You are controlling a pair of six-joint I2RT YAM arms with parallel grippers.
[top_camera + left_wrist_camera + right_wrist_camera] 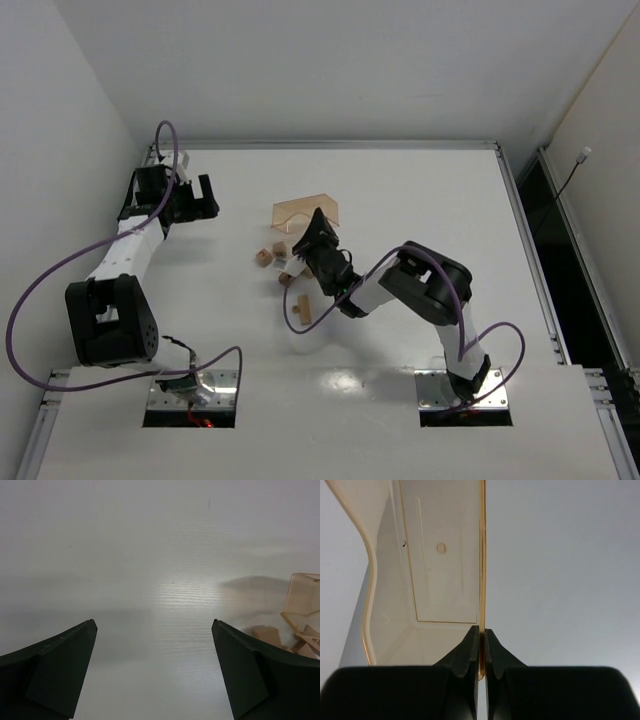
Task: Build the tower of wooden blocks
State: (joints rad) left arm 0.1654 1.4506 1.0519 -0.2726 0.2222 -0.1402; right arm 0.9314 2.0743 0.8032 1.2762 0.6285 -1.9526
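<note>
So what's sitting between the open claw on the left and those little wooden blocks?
Nothing: the top view shows only bare white table between the open left gripper and the nearest wood blocks.

Left hand (155,624) wide open, arm bent; right hand (482,630) clamped shut, arm extended.

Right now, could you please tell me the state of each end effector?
Left end effector: open, holding nothing.
Right end effector: closed on the tray wall.
</note>
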